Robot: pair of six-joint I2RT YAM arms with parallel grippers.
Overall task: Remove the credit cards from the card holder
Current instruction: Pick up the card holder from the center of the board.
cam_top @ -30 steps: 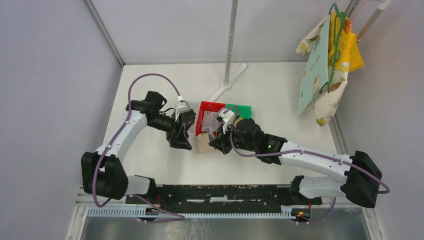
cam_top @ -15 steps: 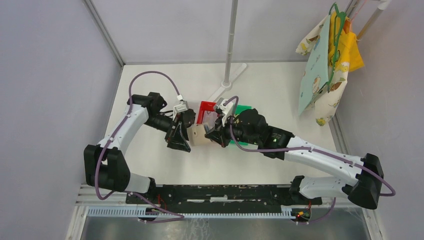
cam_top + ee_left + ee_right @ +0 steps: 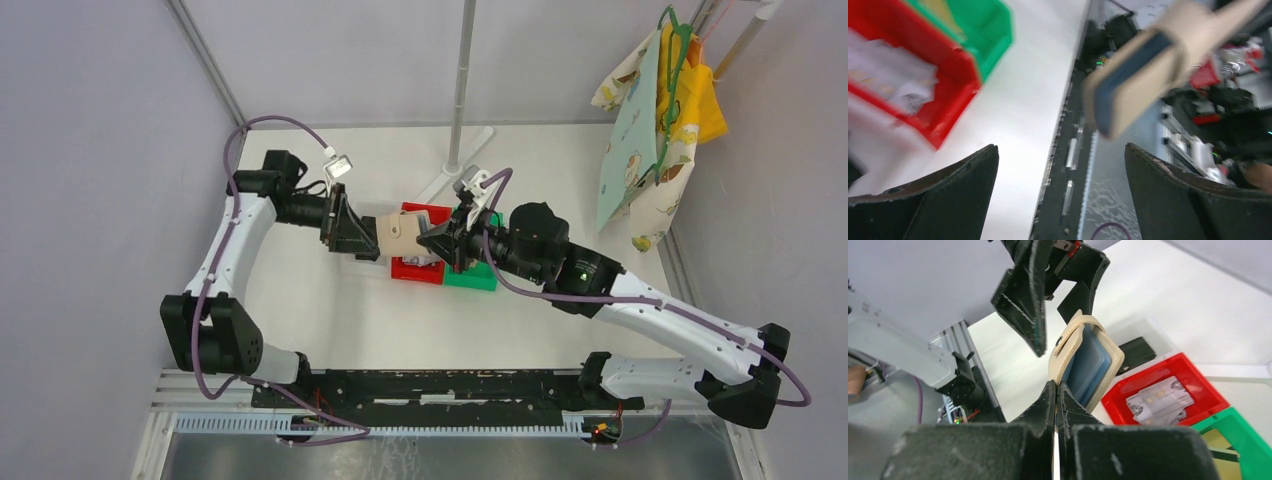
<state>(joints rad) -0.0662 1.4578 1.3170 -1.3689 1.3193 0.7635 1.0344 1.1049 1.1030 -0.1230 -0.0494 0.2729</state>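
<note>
Both arms have swung up and away from the near edge, and the small tan fold-over card holder [image 3: 398, 235] that hung lower, near of the bins, half a second ago now sits in the air above the red plastic bin [image 3: 415, 270].

The right gripper [image 3: 1055, 387] has its fingers pressed together on the holder's right-hand end. The left gripper [image 3: 365, 235] stands spread, with the holder's flap end beside its fingers; whether either finger touches cannot be told.

The left wrist view is blurred, showing the holder only as a tan body with a blue inner edge. The right wrist view shows light blue pockets, but not whether anything is still inside them. From above, the holder and both grippers cover the middle of the red bin, and the right forearm hides the far part of the green plastic bin [image 3: 470, 280] beside it.

Silvery-white credit cards [image 3: 1158, 399] lie in the red bin. A gold card with a dark stripe [image 3: 1220, 445] lies in the green one, cut off by the picture's edge. A dark flat thing [image 3: 1135, 351] beyond the holder is too unclear to name.

The white table [image 3: 320, 300] lies bare to the left and near of the bins. A metal pole's base [image 3: 450, 172] stands just far of them.
</note>
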